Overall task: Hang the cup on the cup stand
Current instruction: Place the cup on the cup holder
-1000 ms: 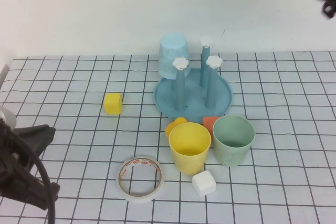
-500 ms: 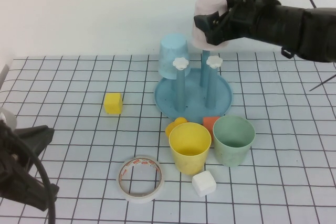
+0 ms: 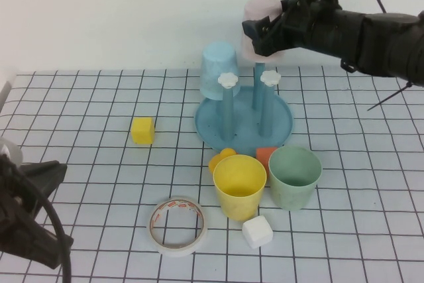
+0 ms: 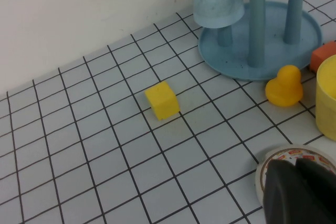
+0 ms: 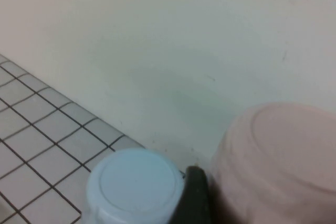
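Note:
The pale pink cup hangs upside down in the air over the back peg of the cup stand. My right gripper is wide open at its sides, and one dark finger shows beside it. The cup's rim hides that peg's cap. Two front pegs with white flower caps stand bare. A light blue cup sits inverted on the stand's left peg. My left gripper is shut and empty, high at the table's near left.
In front of the stand are a yellow cup, a green cup, a yellow duck and an orange block. A tape roll, a white cube and a yellow cube lie nearby.
My right arm came down from the top edge with the pink cup, which now covers the back peg's cap. The left arm has stayed put.

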{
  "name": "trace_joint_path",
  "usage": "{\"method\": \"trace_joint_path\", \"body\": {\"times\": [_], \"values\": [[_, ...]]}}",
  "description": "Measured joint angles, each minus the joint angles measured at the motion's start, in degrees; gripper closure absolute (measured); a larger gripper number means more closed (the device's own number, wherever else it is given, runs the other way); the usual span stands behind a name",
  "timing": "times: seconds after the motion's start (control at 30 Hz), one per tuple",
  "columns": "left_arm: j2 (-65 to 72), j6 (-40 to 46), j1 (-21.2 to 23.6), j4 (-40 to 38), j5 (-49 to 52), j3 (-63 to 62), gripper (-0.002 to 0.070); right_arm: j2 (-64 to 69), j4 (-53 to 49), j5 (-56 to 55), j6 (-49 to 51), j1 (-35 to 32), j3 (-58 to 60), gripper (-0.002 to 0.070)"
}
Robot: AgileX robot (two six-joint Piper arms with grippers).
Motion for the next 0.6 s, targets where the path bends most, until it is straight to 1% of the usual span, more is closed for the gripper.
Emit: {"method": "trace_joint_path", "body": {"times": [0.27,0.33,0.4,0.47,0.6], "values": [[0.0,0.0,0.0,0.12,0.12,0.0,0.0675,3.28,0.23,0.68,0.0,0.0,-2.47,0.009],[0.0,0.0,0.0,0.12,0.12,0.0,0.0675,4.18,0.23,0.91,1.47,0.0,-3.42,0.009],[0.0,0.0,0.0,0.12,0.34,0.0,0.0675,5.02,0.23,-0.07,4.38,0.0,-4.15,0.0065],[0.0,0.0,0.0,0.12,0.69,0.0,0.0675,5.45,0.23,-2.25,6.85,0.11,-4.53,0.0023],[0.0,0.0,0.0,1.07,1.74,0.0,0.0676,5.45,0.43,-6.69,8.35,0.11,-4.63,-0.0007]]}}
